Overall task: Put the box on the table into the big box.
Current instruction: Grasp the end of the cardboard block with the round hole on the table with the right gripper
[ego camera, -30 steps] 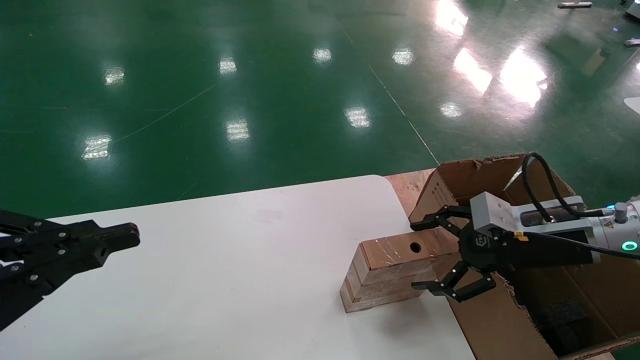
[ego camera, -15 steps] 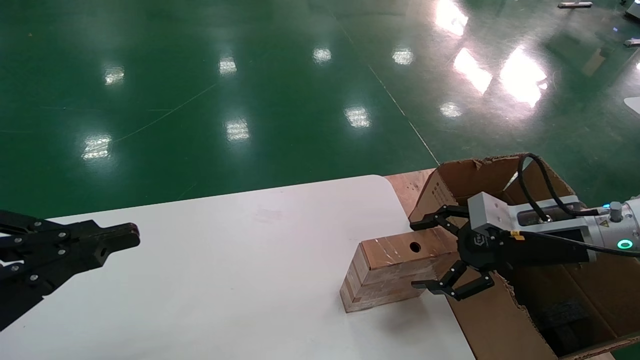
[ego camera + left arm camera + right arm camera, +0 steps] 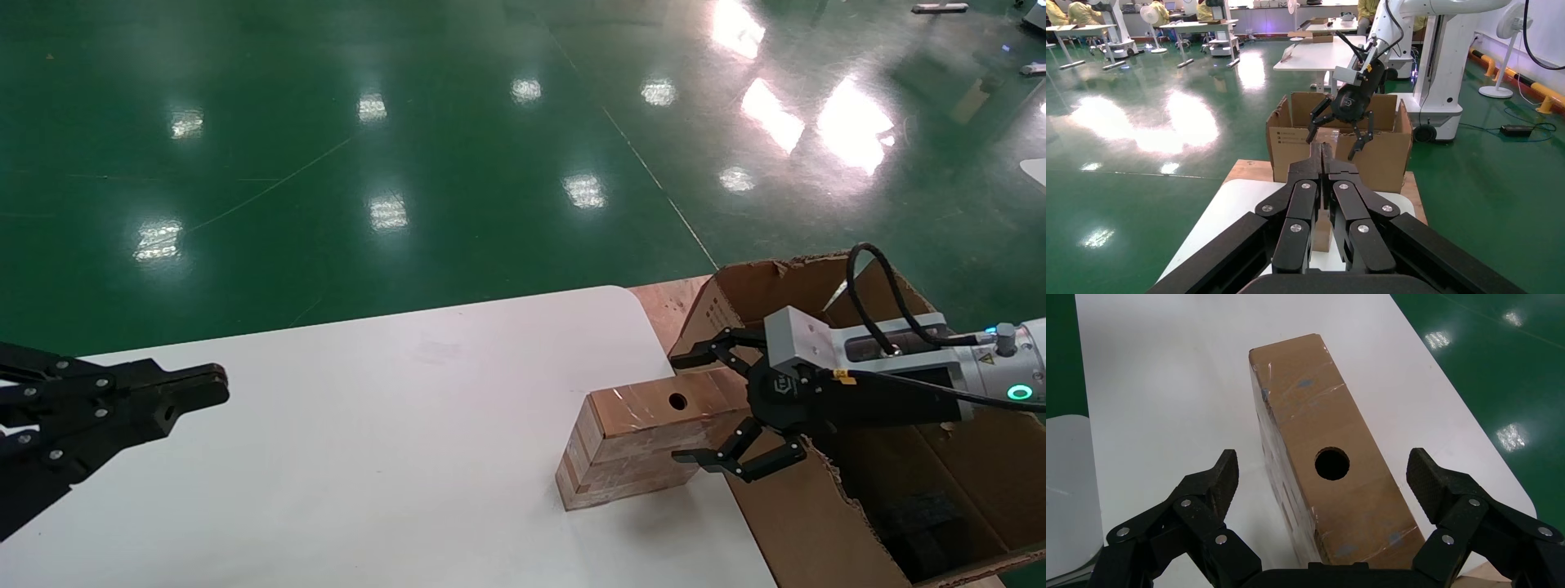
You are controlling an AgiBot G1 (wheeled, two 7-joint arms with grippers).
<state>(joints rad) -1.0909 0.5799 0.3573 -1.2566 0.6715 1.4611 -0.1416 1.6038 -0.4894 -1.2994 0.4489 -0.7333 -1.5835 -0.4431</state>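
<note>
The small brown box with a round hole in its top face lies on the white table near its right edge, touching the big box. My right gripper is open, one finger on each side of the small box's near end, not touching it. In the right wrist view the box lies between the spread fingertips of the gripper. My left gripper is shut and empty, hovering over the table's left side; in its own view it points at the big box.
The big box stands on a wooden board beside the table's rounded corner, with black foam inside. Its torn near rim lies right under my right wrist. Green floor surrounds the table; another robot base stands behind the big box.
My right gripper has hardly moved over the small box's end, still open. The box and the left arm have not moved.
</note>
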